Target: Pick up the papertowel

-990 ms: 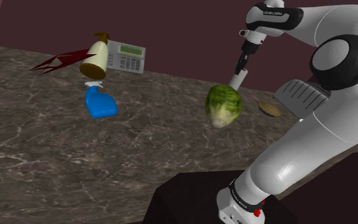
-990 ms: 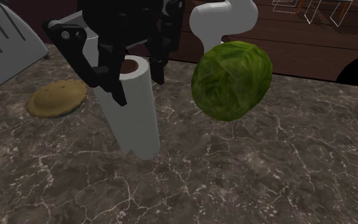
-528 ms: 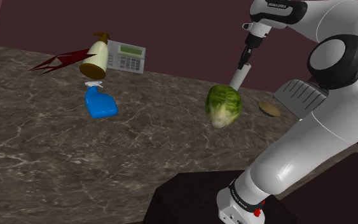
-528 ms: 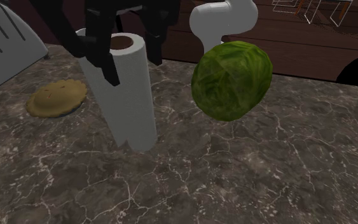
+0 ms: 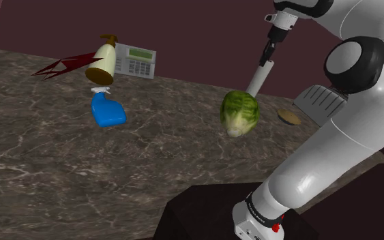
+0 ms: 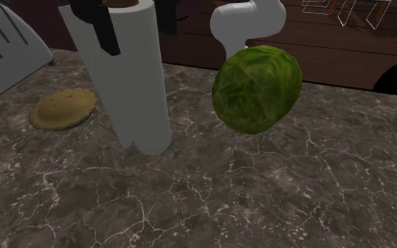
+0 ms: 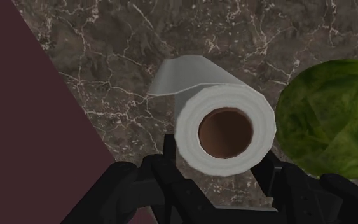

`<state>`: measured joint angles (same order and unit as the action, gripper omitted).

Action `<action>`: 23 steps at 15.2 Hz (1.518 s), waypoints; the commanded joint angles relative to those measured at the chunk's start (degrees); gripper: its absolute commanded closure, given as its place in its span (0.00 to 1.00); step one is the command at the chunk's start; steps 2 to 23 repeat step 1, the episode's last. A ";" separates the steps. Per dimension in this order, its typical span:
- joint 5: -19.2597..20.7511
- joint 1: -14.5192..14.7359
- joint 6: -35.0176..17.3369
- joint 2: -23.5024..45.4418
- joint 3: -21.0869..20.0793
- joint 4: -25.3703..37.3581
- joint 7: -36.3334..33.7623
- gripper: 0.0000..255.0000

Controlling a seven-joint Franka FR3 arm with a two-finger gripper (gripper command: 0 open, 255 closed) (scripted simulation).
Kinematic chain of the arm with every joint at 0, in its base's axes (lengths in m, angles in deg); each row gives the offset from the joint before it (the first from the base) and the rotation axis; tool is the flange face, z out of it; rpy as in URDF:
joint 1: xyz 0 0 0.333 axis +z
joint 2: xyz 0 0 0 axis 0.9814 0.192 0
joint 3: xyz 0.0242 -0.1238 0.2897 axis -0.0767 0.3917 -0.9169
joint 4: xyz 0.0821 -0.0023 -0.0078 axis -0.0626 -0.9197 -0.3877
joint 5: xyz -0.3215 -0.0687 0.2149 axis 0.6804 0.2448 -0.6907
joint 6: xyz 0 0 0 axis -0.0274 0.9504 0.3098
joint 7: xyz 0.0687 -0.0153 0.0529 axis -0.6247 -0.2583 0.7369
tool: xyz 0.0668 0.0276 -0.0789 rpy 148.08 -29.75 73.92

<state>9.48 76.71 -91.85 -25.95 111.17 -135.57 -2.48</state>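
Two black fingers of the gripper (image 7: 217, 159) pinch the top end of the papertowel (image 7: 224, 130) from either side. The roll is plain white with a brown core and a faintly dimpled side. It is tilted, its lower end close above the dark veined counter (image 6: 274, 197); I cannot tell if it touches. A green cabbage (image 6: 257, 88) sits just beside it, a flat tan pastry (image 6: 63, 108) on its other side. Well apart lies a blue spray bottle (image 5: 107, 111).

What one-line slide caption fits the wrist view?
Black gripper shut on a white paper towel roll, green cabbage alongside, marbled counter below.
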 commanded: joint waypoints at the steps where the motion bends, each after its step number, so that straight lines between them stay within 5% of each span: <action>1: -0.12 -0.01 0.43 0.23 0.03 0.58 0.06 1.00; 23: -0.12 -0.01 0.43 0.23 0.03 0.58 0.06 1.00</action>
